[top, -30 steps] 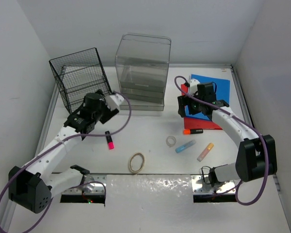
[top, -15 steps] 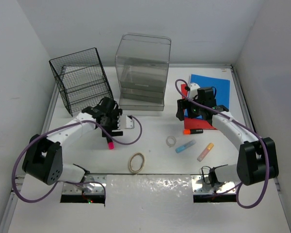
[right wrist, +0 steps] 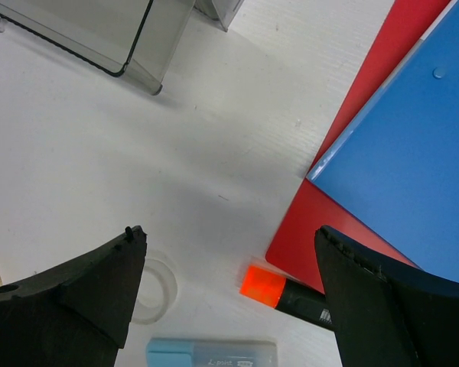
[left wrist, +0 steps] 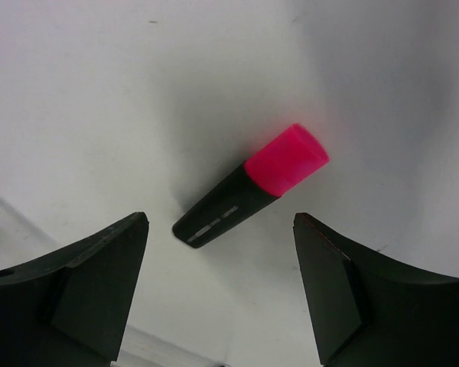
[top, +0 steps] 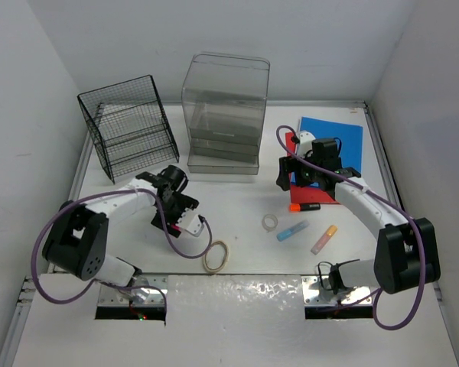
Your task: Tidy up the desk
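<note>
1. The fingers (left wrist: 99, 283) of the left gripper (left wrist: 219, 223) stand apart and hold nothing. The pink highlighter (left wrist: 249, 187) lies flat between them, touching neither, with its cap pointing to 2 o'clock.
2. The right gripper (right wrist: 229, 233) also has its fingers (right wrist: 367, 306) spread wide and empty. In its wrist view the orange highlighter (right wrist: 283, 292) sits toward 5 o'clock, just beside the corner of the red folder (right wrist: 329, 206), and the blue folder (right wrist: 398, 168) lies on top of the red one.
3. The desk (top: 245, 206) fills the top view. On it the wire rack (top: 126, 126) stands at 10 o'clock, the clear drawer box (top: 226, 111) at 12 and the folders at 2.
</note>
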Robot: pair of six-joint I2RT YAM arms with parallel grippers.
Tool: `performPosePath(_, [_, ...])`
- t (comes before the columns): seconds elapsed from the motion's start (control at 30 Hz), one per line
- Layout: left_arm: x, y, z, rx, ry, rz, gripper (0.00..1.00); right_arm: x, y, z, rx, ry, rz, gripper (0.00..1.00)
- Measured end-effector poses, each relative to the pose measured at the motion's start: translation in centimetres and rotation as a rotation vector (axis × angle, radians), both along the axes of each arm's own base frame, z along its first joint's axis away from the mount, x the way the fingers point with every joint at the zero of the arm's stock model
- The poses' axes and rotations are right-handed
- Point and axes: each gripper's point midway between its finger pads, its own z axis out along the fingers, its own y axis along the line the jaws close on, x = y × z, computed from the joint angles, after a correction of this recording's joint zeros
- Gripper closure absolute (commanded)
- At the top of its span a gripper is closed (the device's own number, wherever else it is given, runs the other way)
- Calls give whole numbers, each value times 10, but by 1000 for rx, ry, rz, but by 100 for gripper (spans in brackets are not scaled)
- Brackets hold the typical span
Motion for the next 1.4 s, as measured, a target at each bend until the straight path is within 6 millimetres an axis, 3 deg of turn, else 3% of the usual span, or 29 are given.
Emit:
performPosePath(0.17, [-1,9,-29,73,52,-37,33,1,3,2,14,-5,4,12])
performPosePath(0.3, [6,12,-32,99,34,-39,67,1,3,3,18,-8,2,12])
performPosePath(0.33, [7,12,-32,102,25,-43,74,1,3,3,18,-8,1,12])
performPosePath(0.37, [8,13,-33,105,20,-41,74,1,3,3,19,-9,1,12])
performPosePath(0.4, [9,12,-32,106,15,-47,91,1,3,3,19,-9,1,12])
performPosePath(0.43, [9,11,-32,104,9,-53,99,1,3,3,19,-10,1,12])
performPosePath(0.63, [-1,-3,-28,15,42,6,100,3,2,4,21,-15,-11,12])
performPosePath(0.73, [0,-25,-8,-88,84,80,100,4,-5,4,2,-36,-49,11])
performPosePath(0.87, [31,-67,55,-302,24,197,100,2,-12,9,-13,-63,-84,10])
performPosePath(1.0, [80,-101,129,-536,-117,369,100,5,-15,14,-17,-88,-102,10])
performPosePath(1.1, [116,-113,161,-627,-216,470,100,6,-16,15,-20,-94,-107,10])
performPosePath(1.2, [149,-123,162,-621,-281,532,100,7,-17,15,-26,-97,-115,10])
performPosePath(1.3, [173,-136,137,-551,-312,554,100,8,-19,15,-34,-98,-123,9])
performPosePath(1.4, [179,-146,104,-455,-314,548,99,7,-22,13,-46,-94,-134,8])
